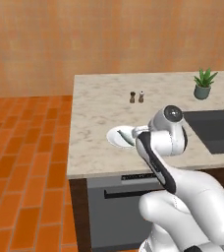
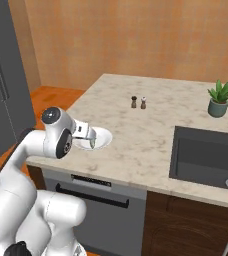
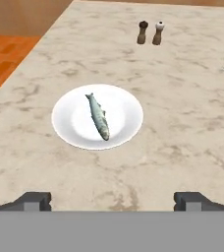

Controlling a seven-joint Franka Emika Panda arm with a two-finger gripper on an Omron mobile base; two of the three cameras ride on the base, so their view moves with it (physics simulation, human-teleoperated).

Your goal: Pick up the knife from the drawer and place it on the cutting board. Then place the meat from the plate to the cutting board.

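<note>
Fish on the plate, gripper above the counter.
Plate (image 3: 67, 120) holds the fish (image 3: 98, 116); gripper (image 3: 112, 201) looks spread wide, empty.

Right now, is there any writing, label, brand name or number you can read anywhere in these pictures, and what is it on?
No readable text anywhere.
Dishwasher: its dark control strip carries tiny pale marks, too small and blurred to read.
Plate, fish, two shakers, potted plant, sink: no lettering or labels.
</note>
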